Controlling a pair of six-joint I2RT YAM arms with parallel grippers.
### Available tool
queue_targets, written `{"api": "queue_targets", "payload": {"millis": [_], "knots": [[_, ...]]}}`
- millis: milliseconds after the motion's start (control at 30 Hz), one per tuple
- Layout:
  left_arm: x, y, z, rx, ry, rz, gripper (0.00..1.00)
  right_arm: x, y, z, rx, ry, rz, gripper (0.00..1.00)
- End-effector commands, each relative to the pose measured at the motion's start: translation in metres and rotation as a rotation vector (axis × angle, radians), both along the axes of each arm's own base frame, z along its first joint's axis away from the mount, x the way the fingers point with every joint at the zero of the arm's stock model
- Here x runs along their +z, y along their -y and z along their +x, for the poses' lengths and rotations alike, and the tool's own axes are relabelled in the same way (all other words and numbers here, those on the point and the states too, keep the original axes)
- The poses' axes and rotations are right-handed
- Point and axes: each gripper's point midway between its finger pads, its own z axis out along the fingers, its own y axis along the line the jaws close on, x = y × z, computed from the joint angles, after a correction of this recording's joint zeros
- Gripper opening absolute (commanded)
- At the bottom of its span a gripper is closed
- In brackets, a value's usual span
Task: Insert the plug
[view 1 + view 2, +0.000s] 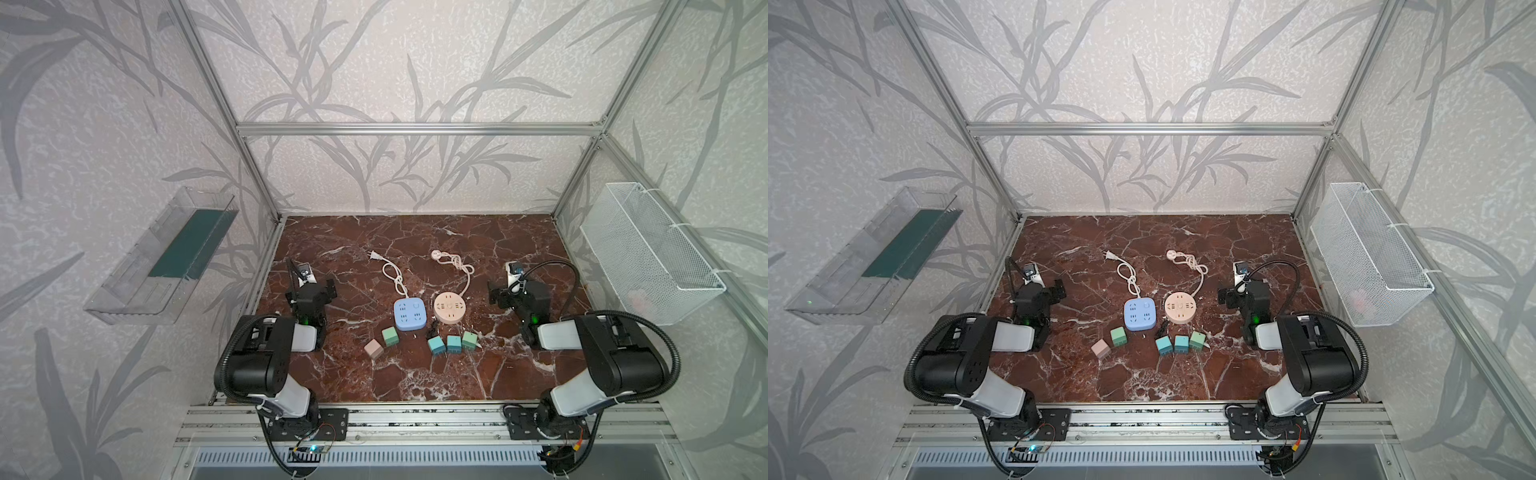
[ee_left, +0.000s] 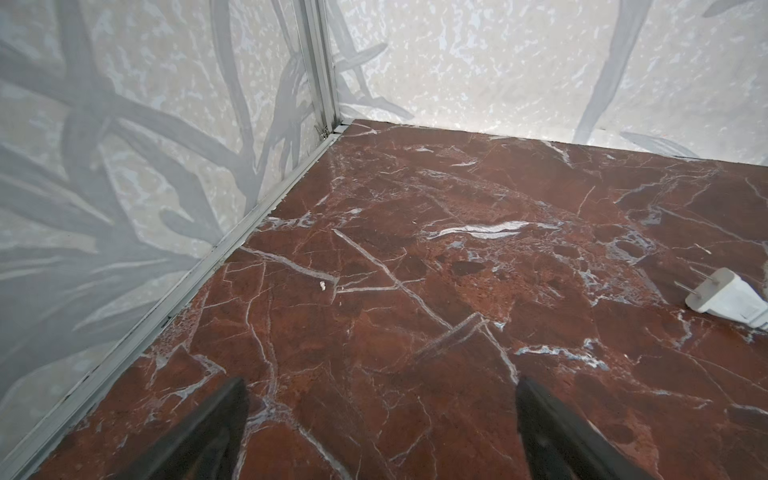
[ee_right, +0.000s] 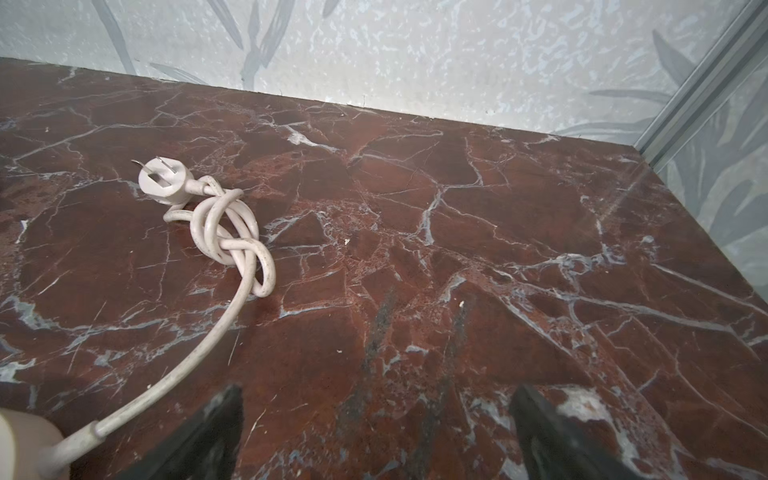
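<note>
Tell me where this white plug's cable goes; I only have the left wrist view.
Observer: In both top views the cable loops once and ends at a blue square power strip in the middle.
Operator: Any other strip out there?
Observer: Yes, a round pink power strip sits just to the right of the blue one.
Operator: What's loose to plug in?
Observer: In front of the strips lie a pink cube plug, a green cube plug and a row of three more cube plugs.
</note>
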Motion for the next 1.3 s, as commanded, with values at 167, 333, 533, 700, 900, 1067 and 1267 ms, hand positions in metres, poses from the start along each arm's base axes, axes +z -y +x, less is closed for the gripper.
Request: {"api": "queue_targets", "payload": {"millis": [167,333,533,700,900,1067,1267], "knots": [[0.008,-0.005,0.005,0.009,0.026,0.01,0.99,0.011,0.0,0.007,-0.003,0.046,-0.006,0.99],[0.008,-0.005,0.005,0.009,0.026,0.01,0.99,0.012,0.0,0.007,-0.005,0.046,-0.005,0.99],[0.008,-0.005,0.005,0.008,0.024,0.01,0.99,0.012,0.001,0.008,0.0,0.045,0.005,0.99],[0.008,-0.005,0.005,0.01,0.025,0.01,0.99,0.011,0.003,0.008,0.006,0.039,0.026,0.99],[0.008,-0.005,0.005,0.01,0.024,0.011,0.99,0.011,0.003,0.008,0.008,0.039,0.028,0.99],[0.008,-0.004,0.005,0.003,0.024,0.016,0.99,0.012,0.003,0.008,0.01,0.04,0.036,0.99],[0.022,0.002,0.003,-0.016,0.029,0.053,0.99,0.043,0.0,0.013,0.031,-0.045,0.032,0.99]]}}
